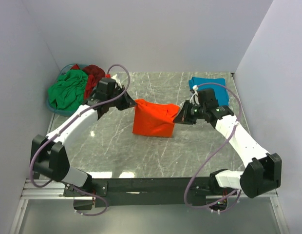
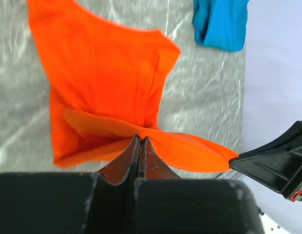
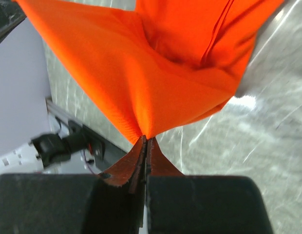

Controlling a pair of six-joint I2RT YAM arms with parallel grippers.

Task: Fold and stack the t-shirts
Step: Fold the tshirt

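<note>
One orange t-shirt [image 1: 152, 121] hangs over the middle of the table [image 1: 117, 146] in the top view, with the left gripper [image 1: 133, 103] and right gripper [image 1: 177, 117] at its upper corners. Left wrist: jaws pinch orange cloth. Right wrist: jaws pinch it too.

You've the hanging t-shirt [image 1: 152, 122] mid-frame between left gripper [image 1: 133, 103] and right gripper [image 1: 178, 117]; basket [image 1: 51, 109] upper left, folded t-shirt [image 1: 209, 83] upper right.
</note>
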